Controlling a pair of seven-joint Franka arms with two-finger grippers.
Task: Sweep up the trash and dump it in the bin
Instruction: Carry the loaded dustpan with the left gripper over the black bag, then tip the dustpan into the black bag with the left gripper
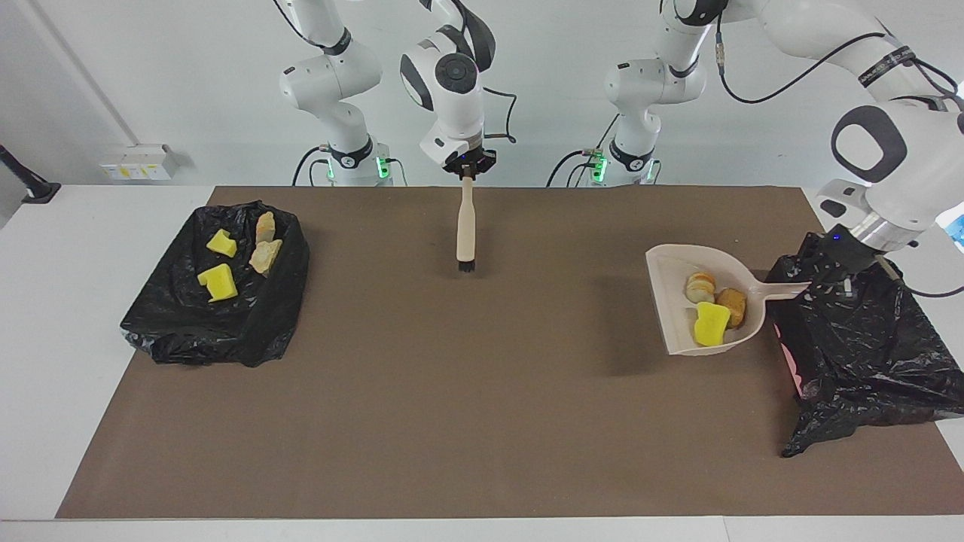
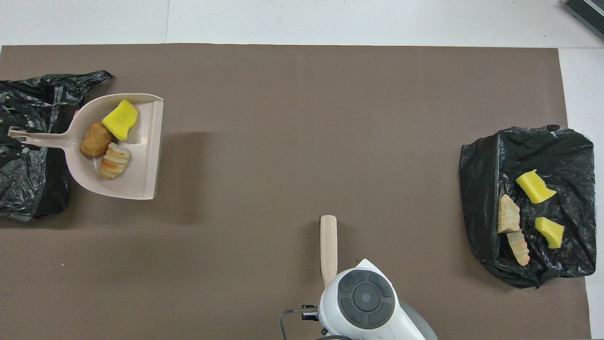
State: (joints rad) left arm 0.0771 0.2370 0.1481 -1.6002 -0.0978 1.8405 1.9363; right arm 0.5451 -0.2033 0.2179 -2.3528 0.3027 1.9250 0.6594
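Observation:
My left gripper (image 1: pixel 822 280) is shut on the handle of the beige dustpan (image 1: pixel 678 331), over the edge of a black-bagged bin (image 1: pixel 866 361) at the left arm's end. The pan is held above the mat beside that bin. In it lie trash pieces: a yellow sponge chunk (image 1: pixel 712 324), a brown lump (image 1: pixel 732 305) and a striped bread lump (image 1: pixel 700 286); the pan also shows in the overhead view (image 2: pixel 141 156). My right gripper (image 1: pixel 468 172) is shut on the beige brush (image 1: pixel 466 226), which hangs bristles down over the mat's middle near the robots.
A second black-bagged bin (image 1: pixel 188 324) stands at the right arm's end, with two yellow sponge pieces (image 1: pixel 218 282) and two tan lumps (image 1: pixel 265 256) on it. A brown mat (image 1: pixel 482 391) covers the table; white table shows around it.

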